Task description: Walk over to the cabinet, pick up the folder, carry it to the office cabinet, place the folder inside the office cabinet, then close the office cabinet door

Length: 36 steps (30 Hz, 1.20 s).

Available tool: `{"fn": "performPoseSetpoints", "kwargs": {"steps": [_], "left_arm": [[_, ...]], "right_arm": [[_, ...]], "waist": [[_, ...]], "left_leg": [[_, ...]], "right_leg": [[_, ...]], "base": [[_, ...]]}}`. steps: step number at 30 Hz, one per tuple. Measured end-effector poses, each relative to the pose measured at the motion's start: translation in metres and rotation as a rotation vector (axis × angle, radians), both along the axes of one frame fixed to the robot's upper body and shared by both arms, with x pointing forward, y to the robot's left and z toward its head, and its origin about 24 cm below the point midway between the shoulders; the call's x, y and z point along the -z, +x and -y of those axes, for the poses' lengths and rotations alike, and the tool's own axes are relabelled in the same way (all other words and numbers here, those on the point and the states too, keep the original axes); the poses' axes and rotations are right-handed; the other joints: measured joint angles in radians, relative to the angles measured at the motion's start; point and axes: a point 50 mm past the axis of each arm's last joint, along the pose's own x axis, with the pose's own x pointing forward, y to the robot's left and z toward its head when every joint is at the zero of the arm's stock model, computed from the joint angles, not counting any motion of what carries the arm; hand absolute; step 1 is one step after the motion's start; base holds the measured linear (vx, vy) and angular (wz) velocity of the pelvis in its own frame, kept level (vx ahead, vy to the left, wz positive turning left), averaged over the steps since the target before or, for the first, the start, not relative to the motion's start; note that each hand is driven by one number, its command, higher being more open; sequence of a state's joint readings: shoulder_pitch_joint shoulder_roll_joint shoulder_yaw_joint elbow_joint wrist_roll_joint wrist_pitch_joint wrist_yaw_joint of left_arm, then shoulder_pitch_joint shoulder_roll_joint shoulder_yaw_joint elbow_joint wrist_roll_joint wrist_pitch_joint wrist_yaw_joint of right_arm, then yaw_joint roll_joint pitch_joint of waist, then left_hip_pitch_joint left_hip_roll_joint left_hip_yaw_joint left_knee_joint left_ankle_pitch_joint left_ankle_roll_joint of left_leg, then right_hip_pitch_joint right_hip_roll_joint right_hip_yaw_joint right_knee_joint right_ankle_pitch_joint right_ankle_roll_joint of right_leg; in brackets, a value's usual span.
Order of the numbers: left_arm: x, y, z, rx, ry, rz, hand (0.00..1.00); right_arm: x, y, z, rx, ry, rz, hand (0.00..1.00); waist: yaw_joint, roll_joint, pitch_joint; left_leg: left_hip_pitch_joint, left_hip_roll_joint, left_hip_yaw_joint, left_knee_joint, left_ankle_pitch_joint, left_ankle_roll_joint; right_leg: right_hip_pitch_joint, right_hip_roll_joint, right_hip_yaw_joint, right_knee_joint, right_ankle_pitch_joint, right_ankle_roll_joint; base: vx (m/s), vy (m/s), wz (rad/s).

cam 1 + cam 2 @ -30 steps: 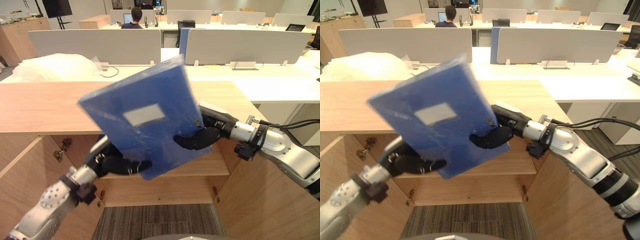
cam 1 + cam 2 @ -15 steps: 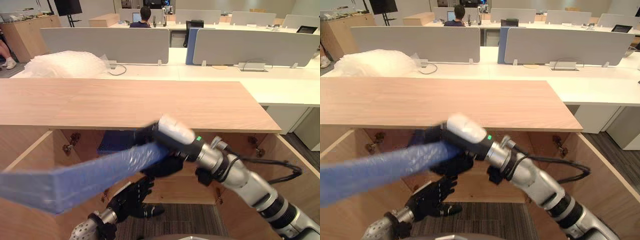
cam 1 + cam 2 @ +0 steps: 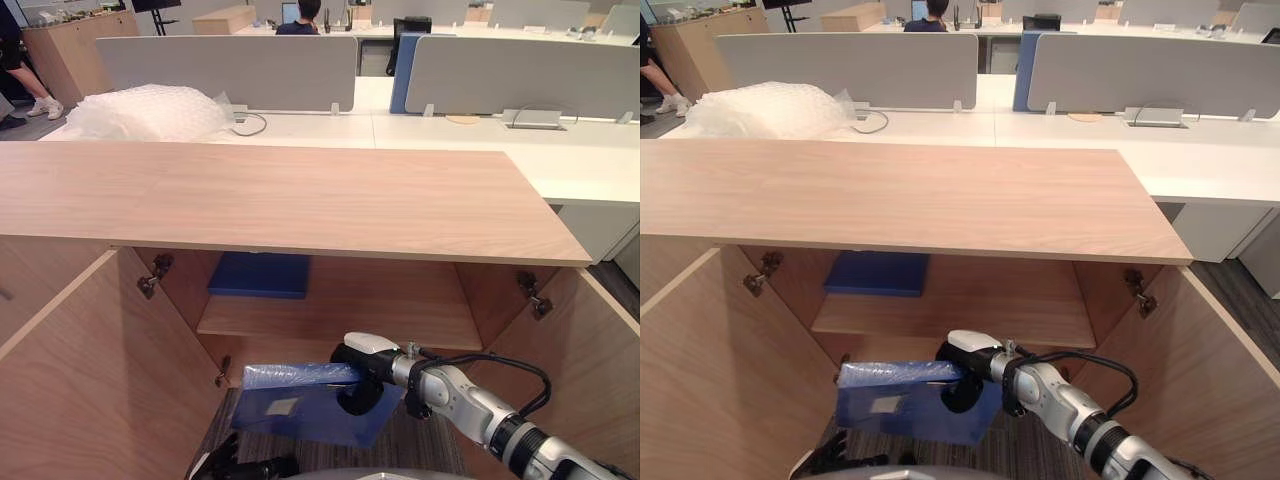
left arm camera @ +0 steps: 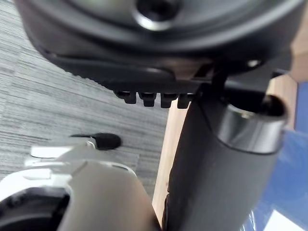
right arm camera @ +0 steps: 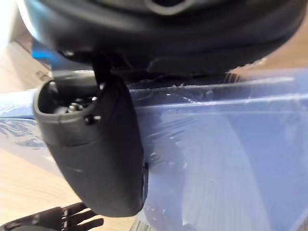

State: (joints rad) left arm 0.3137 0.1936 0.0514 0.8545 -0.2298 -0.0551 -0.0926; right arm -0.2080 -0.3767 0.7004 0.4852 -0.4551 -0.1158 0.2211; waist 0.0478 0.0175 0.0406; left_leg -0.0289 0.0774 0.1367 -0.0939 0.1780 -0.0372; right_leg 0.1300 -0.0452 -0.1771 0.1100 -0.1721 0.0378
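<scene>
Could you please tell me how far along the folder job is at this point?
Picked up and carried: the right hand grips the blue folder low before the open office cabinet. In hand: getting it inside; it is not on a shelf yet. The left hand hangs open below. Left: release, then close both doors.

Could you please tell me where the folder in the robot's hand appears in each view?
Left eye view: the folder is low in the centre, below the shelf.
Right eye view: it is low, left of centre.
Left wrist view: it is a blue strip past the thumb.
Right wrist view: it is the broad blue face behind the thumb.
Shared landmark: the right hand gripping it.
</scene>
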Motion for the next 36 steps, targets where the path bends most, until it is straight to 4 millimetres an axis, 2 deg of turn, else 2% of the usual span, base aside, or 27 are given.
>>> {"fn": "performPoseSetpoints", "kwargs": {"steps": [2, 6, 8, 9, 11, 15, 18, 24, 27, 29, 31, 33, 36], "left_arm": [[0.005, -0.004, 0.004, -0.101, -0.003, -0.022, 1.0], [0.009, -0.008, 0.009, -0.201, -0.001, -0.043, 1.0], [0.01, -0.007, 0.012, -0.219, 0.012, -0.055, 1.0], [0.01, -0.007, 0.013, -0.224, 0.014, -0.058, 1.0], [0.01, -0.004, 0.016, -0.224, 0.017, -0.059, 1.0], [0.01, -0.001, 0.018, -0.203, 0.02, -0.053, 1.0], [0.008, 0.004, 0.018, -0.153, 0.032, -0.042, 1.0], [0.005, 0.012, 0.021, -0.095, 0.045, -0.02, 1.0], [-0.002, 0.027, 0.021, -0.085, 0.055, 0.05, 1.0], [-0.01, 0.044, 0.022, -0.087, 0.063, 0.133, 1.0], [-0.014, 0.051, 0.023, -0.087, 0.065, 0.172, 1.0], [-0.017, 0.056, 0.024, -0.107, 0.053, 0.207, 1.0], [-0.02, 0.065, 0.023, -0.144, 0.037, 0.249, 1.0]], "right_arm": [[0.013, 0.004, -0.001, 0.231, 0.117, -0.121, 0.0], [0.019, 0.011, -0.002, 0.619, 0.424, -0.265, 0.0], [0.024, 0.013, 0.003, 0.902, 0.682, -0.391, 0.0], [0.025, 0.013, 0.005, 0.979, 0.753, -0.431, 0.0], [0.029, 0.015, 0.018, 1.249, 1.002, -0.549, 0.0], [0.028, 0.019, 0.04, 1.495, 1.287, -0.612, 0.0], [0.023, 0.024, 0.057, 1.626, 1.521, -0.581, 0.0], [-0.005, 0.04, 0.079, 1.655, 1.851, -0.378, 0.0], [-0.031, 0.056, 0.088, 1.592, 1.998, -0.274, 0.0], [-0.066, 0.074, 0.086, 1.452, 2.136, -0.2, 0.0], [-0.093, 0.088, 0.076, 1.346, 2.232, -0.195, 0.0], [-0.112, 0.095, 0.066, 1.276, 2.274, -0.199, 0.0], [-0.132, 0.097, 0.057, 1.164, 2.318, -0.189, 0.0]], "waist": [[0.0, 0.009, 0.028], [-0.001, 0.012, 0.041], [0.001, 0.011, 0.042], [0.001, 0.011, 0.043], [0.002, 0.016, 0.051], [0.001, 0.02, 0.066], [0.001, 0.025, 0.071], [0.004, 0.043, 0.098], [0.007, 0.058, 0.163], [0.01, 0.084, 0.216], [0.013, 0.096, 0.245], [0.037, 0.098, 0.267], [0.046, 0.096, 0.289]], "left_leg": [[0.012, -0.002, -0.005, 0.0, -0.002, -0.001], [0.012, -0.002, -0.006, 0.0, -0.009, -0.009], [0.012, -0.006, -0.006, 0.0, -0.011, -0.007], [0.012, -0.008, -0.006, 0.0, -0.012, -0.006], [0.014, -0.014, -0.006, 0.0, -0.014, -0.004], [0.018, -0.025, -0.005, 0.0, -0.022, 0.001], [0.019, -0.033, -0.002, 0.0, -0.029, 0.006], [0.023, -0.052, 0.018, 0.018, -0.053, 0.02], [-0.051, -0.034, 0.019, 0.193, -0.14, 0.033], [-0.173, 0.001, 0.021, 0.427, -0.246, 0.043], [-0.249, 0.024, 0.036, 0.571, -0.316, 0.046], [-0.327, 0.05, 0.063, 0.723, -0.393, 0.046], [-0.427, 0.067, 0.078, 0.901, -0.478, 0.053]], "right_leg": [[0.016, 0.0, -0.005, -0.001, -0.004, 0.0], [0.016, -0.001, -0.006, -0.001, -0.01, -0.001], [0.016, -0.004, -0.006, -0.001, -0.014, -0.001], [0.017, -0.005, -0.007, -0.001, -0.015, 0.0], [0.02, -0.011, -0.008, 0.001, -0.017, 0.003], [0.024, -0.022, -0.008, 0.0, -0.023, 0.011], [0.024, -0.031, -0.007, 0.001, -0.027, 0.017], [0.02, -0.056, 0.011, 0.019, -0.037, 0.033], [-0.013, -0.064, 0.017, 0.11, -0.048, 0.043], [-0.115, -0.067, 0.032, 0.292, -0.115, 0.04], [-0.198, -0.073, 0.057, 0.428, -0.179, 0.039], [-0.293, -0.079, 0.102, 0.58, -0.263, 0.037], [-0.402, -0.101, 0.13, 0.761, -0.371, 0.038]], "base": [[0.0, -0.019, 0.07], [0.0, -0.005, 0.01], [0.0, 0.0, 0.0], [0.0, 0.0, 0.0], [0.03, -0.005, 0.02], [0.0, 0.0, 0.0], [0.01, 0.003, -0.01], [0.03, 0.025, -0.07], [-0.05, 0.041, -0.02], [-0.13, 0.031, -0.14], [-0.15, 0.024, -0.33], [-0.19, 0.009, -0.5], [-0.16, 0.014, -0.27]]}}
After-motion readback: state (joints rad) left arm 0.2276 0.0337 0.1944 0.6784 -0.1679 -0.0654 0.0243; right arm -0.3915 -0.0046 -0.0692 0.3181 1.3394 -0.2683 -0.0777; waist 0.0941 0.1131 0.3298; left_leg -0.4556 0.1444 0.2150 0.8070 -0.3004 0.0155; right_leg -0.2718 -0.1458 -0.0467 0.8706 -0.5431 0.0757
